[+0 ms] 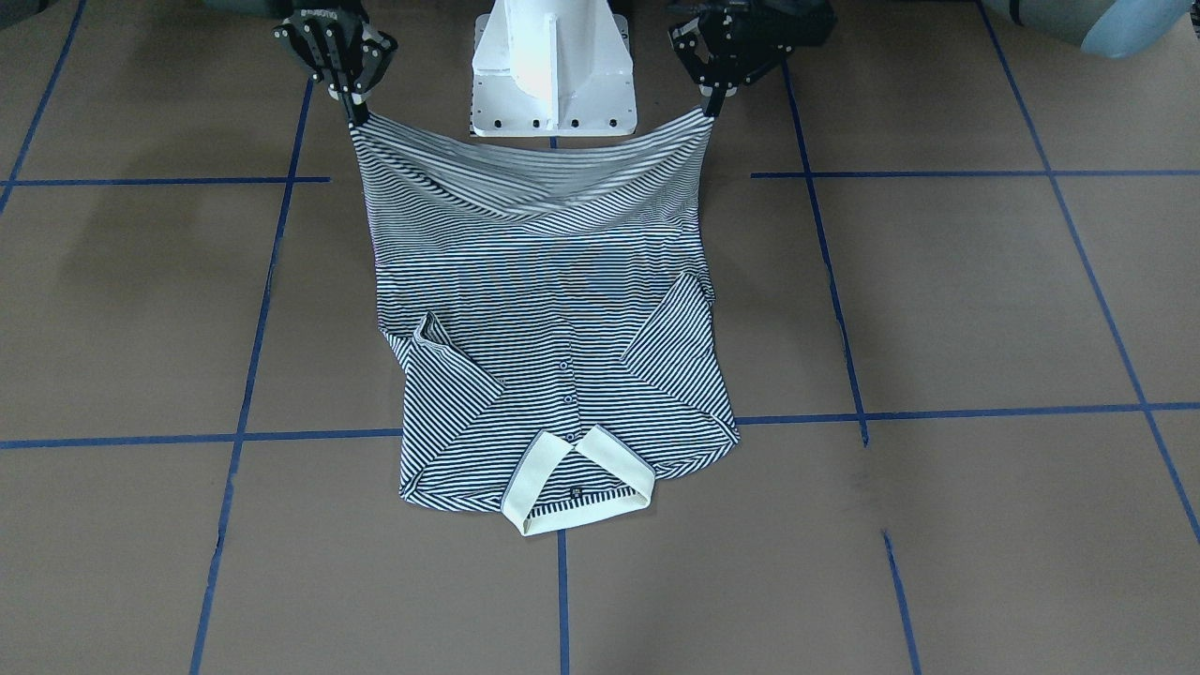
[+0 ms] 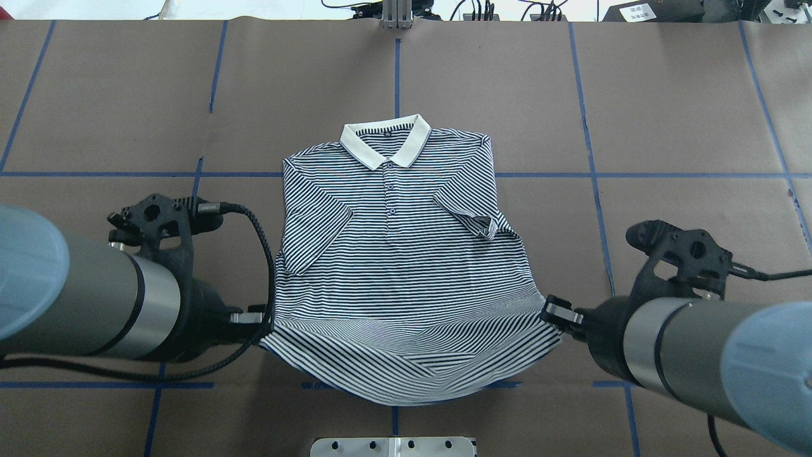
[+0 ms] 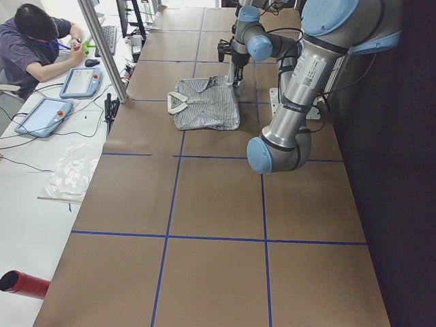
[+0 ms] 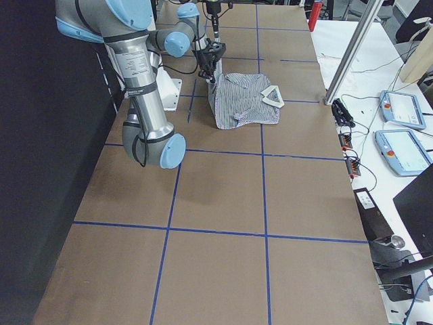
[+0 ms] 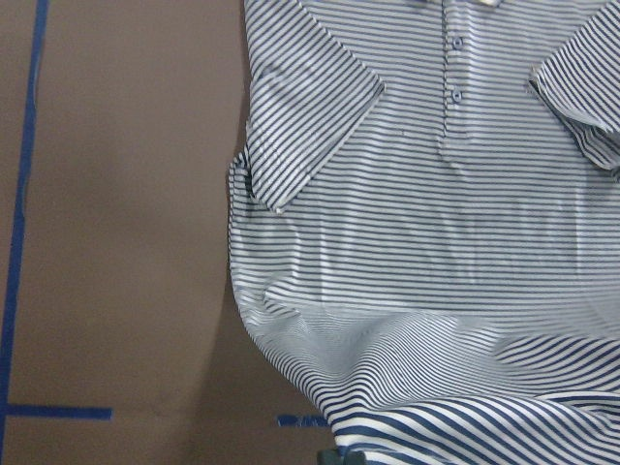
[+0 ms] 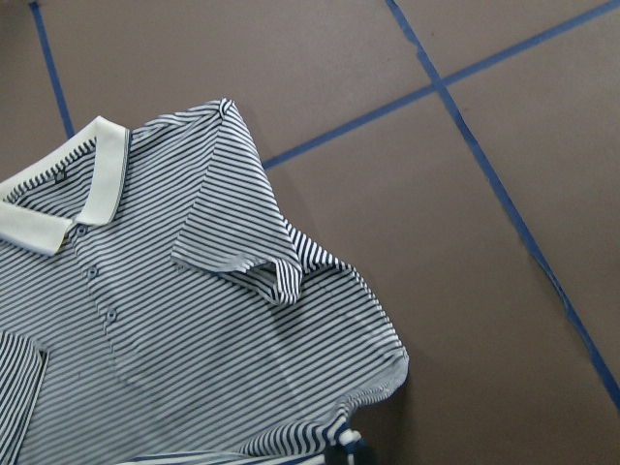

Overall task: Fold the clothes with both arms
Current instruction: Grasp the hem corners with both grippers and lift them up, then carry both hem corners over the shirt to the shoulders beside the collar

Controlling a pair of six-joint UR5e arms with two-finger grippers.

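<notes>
The near hem (image 2: 406, 371) sags, lifted between left gripper (image 2: 257, 317) and right gripper (image 2: 558, 314), each seemingly pinched shut on a corner. The rest of the shirt (image 2: 393, 254) lies flat mid-table, collar (image 2: 385, 143) far; uneven travel could slip a corner or drag the folded-in sleeves (image 2: 317, 222) askew.

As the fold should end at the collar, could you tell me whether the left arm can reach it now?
Probably yes: only flat shirt lies between the left gripper and the collar. It is shut on a hem corner, though, which would come along.

Pedestal (image 1: 553, 84) nr shirt (image 1: 553, 309) hem (robot side); table (image 1: 937, 300) room L/R.
</notes>
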